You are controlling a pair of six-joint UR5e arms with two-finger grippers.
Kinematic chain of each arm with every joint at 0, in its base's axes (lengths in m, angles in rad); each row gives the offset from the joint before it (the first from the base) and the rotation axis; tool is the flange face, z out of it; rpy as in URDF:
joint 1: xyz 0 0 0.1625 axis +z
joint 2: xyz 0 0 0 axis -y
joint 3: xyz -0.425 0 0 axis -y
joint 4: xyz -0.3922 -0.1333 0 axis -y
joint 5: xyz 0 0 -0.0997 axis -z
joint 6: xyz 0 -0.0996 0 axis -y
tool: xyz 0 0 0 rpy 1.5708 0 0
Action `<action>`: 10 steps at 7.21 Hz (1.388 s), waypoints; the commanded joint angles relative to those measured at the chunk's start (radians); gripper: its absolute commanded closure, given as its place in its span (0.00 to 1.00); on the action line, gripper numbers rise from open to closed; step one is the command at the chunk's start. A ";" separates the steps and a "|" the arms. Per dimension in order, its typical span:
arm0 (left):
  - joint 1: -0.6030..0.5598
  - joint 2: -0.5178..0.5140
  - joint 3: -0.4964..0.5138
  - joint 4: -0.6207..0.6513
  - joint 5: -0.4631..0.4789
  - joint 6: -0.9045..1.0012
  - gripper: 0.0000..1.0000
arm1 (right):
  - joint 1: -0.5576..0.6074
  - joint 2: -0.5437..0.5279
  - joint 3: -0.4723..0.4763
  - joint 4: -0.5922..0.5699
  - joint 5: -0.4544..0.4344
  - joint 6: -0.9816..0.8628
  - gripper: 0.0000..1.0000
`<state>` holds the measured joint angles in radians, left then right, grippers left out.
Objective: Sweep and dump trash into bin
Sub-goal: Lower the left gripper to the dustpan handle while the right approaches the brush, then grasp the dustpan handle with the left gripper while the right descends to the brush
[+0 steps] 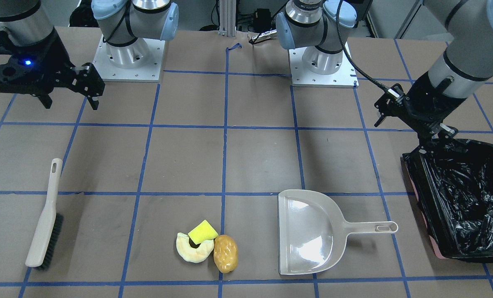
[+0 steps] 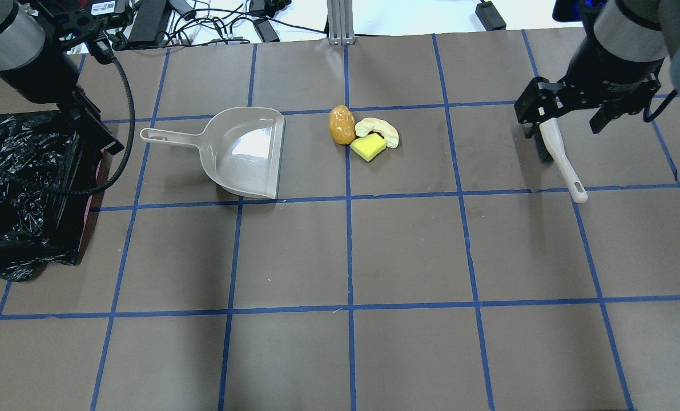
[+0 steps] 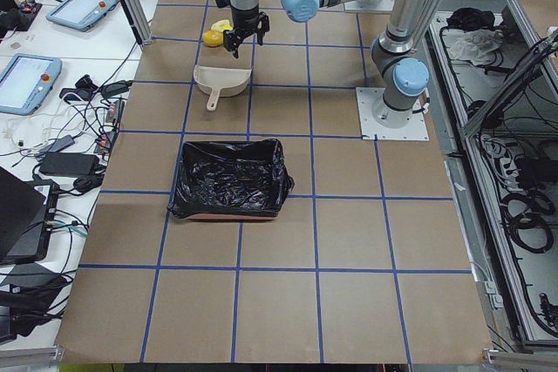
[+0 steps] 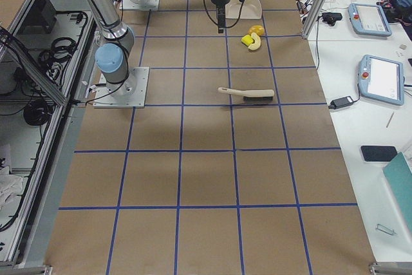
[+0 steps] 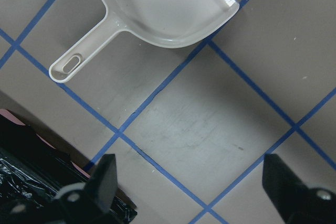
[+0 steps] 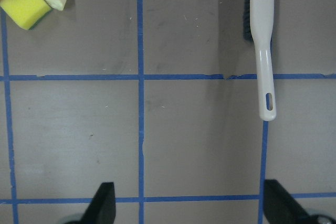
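Right arm nearest the brush, trash lying between brush and dustpan

The brush (image 1: 49, 203) lies toward the bench's right end, its long axis running from far edge to robot's edge with the handle tip toward the robot. The right gripper (image 6: 191, 203) hangs near it, jaws wide apart and empty. The trash (image 1: 207, 244) sits mid-length by the far edge, and the dustpan (image 1: 308, 231) mouth faces it. The left gripper (image 5: 191, 182), also spread and empty, hovers by the bin (image 1: 426, 194) at the left end.

On table (image 2: 408, 245): bin (image 2: 25, 171) at left end; dustpan (image 2: 248, 154) right of it; trash (image 2: 368, 146) btwn dustpan & brush (image 2: 562, 162); brush at right end.
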<state>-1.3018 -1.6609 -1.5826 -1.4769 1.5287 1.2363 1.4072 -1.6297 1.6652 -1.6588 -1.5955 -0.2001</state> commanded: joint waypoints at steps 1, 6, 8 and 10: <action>0.022 -0.072 0.004 0.079 -0.005 0.269 0.00 | -0.150 0.034 0.011 -0.022 0.014 -0.232 0.00; 0.001 -0.259 0.052 0.287 -0.010 0.478 0.00 | -0.201 0.200 0.128 -0.242 0.006 -0.150 0.00; -0.001 -0.331 0.052 0.357 -0.010 0.552 0.00 | -0.203 0.281 0.128 -0.280 -0.003 -0.118 0.00; -0.033 -0.358 0.052 0.357 0.005 0.528 0.00 | -0.201 0.341 0.128 -0.302 -0.003 -0.105 0.00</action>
<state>-1.3136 -2.0027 -1.5305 -1.1248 1.5257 1.7761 1.2053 -1.3261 1.7929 -1.9486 -1.5980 -0.3128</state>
